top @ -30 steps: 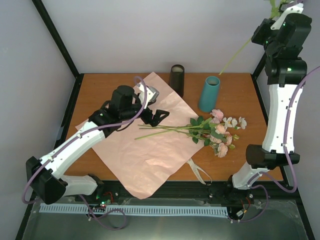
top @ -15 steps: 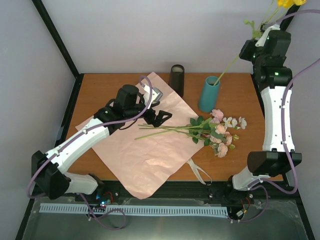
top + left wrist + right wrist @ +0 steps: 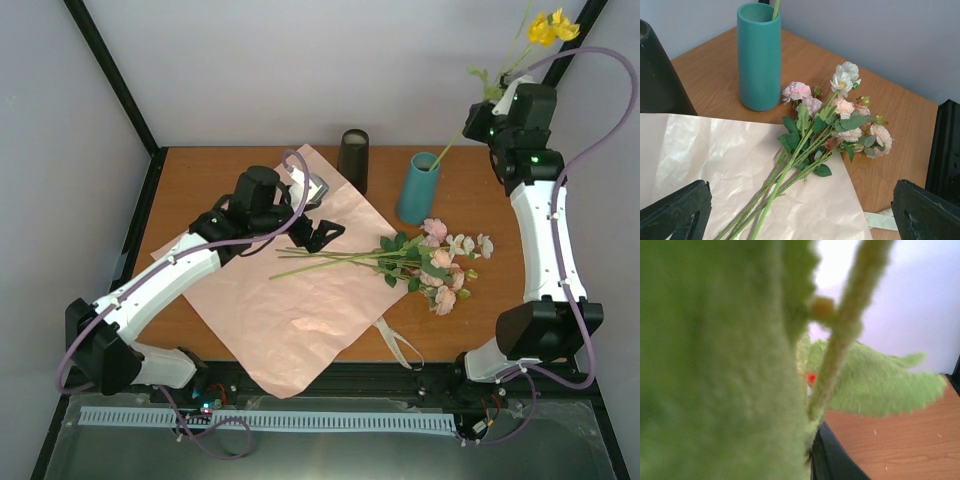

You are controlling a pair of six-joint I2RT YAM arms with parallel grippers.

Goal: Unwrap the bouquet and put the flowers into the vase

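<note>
- Firstly, at the left gripper (image 3: 322,236): fingers (image 3: 677,210) spread wide, grasping nothing, hanging above the stem ends on the pink paper (image 3: 290,300).
- At the right gripper (image 3: 497,95), raised high over the far right corner: cannot tell if clenched or loosening, with the fingers hidden behind a leaf (image 3: 715,365) in the wrist view.
- Seen from above with a yellow flower (image 3: 548,27) passing through it, the lower stem end reaching down into the teal vase (image 3: 417,188).
- Unwrapping looks done: paper lying flat and open on the table (image 3: 200,190), beige ribbon (image 3: 400,345) loose at the near edge, tied around nothing.
- Placing seems only begun: one stem going into the vase; whether already let go, not clear.
- Left to do: the rest of the flowers (image 3: 430,260), lying flat, stems on the paper, heads on bare wood near the vase, to be lifted and set upright.
</note>
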